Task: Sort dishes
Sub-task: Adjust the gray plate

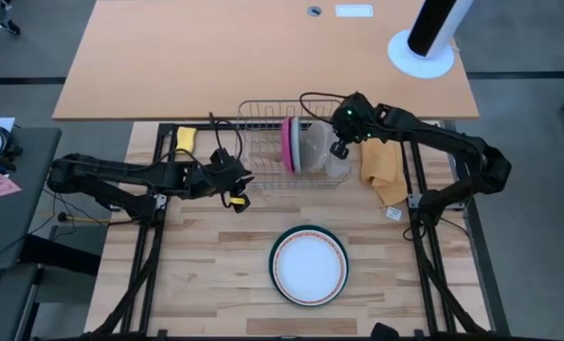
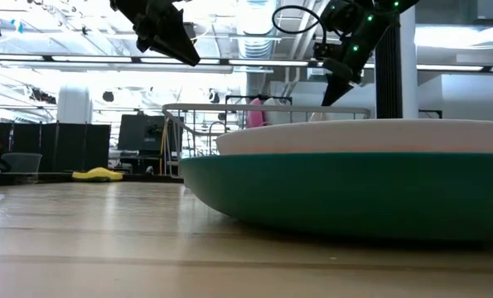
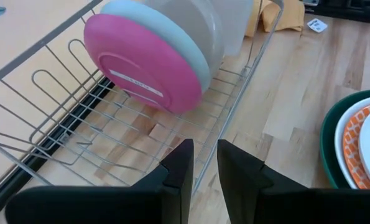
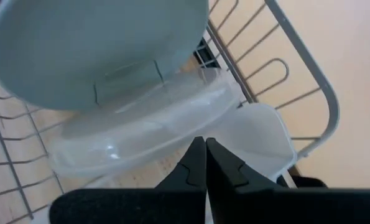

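A wire dish rack (image 1: 263, 142) stands at the far middle of the table. In it a magenta pink plate (image 3: 144, 62) and a pale grey plate (image 4: 91, 50) stand on edge, with a clear tub (image 4: 172, 124) leaning behind them. Near the front edge a white plate (image 1: 308, 265) lies on an orange-patterned plate (image 3: 352, 134), which lies in a dark green plate (image 2: 345, 190). My left gripper (image 3: 203, 168) hovers at the rack's near left corner, open by a narrow gap and holding nothing. My right gripper (image 4: 205, 155) is shut just over the tub. My right gripper's shut fingertips point down at the clear tub's rim (image 4: 234, 115) from above. I cannot tell whether they touch it.
A yellow sponge (image 1: 186, 138) lies left of the rack and an orange cloth (image 1: 381, 170) right of it, with a small white tag (image 1: 393, 213) nearby. A tan desk (image 1: 263, 57) with a white round stand (image 1: 421, 52) lies beyond the table.
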